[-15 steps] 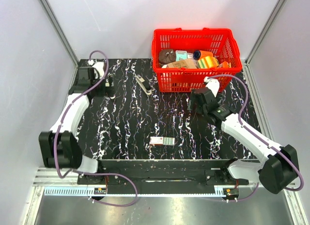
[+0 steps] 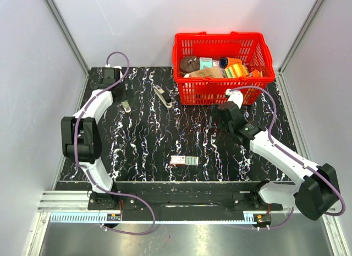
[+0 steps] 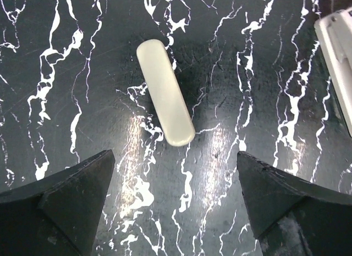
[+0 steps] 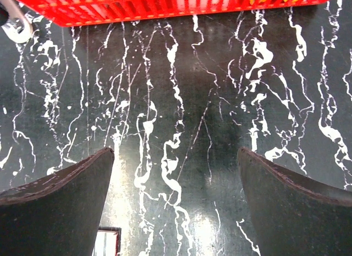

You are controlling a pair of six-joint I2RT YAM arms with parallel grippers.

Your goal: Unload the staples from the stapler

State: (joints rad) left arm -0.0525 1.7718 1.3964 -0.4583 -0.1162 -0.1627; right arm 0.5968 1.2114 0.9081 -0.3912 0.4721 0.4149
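Left gripper (image 3: 175, 157) spread over cream bar (image 3: 165, 92), stapler (image 3: 340, 58) nearby, right gripper (image 4: 175, 152) spread

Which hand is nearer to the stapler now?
Left. The left hand hangs open just left of the stapler in the top view; the right hand is farther off, right of it, before the red basket.

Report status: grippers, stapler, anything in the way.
Left gripper open, above a cream pill-shaped piece. Right gripper open, empty, by the red plastic basket. Slim cream-grey stapler with dark base lies untouched on the black marbled table; nothing against it.
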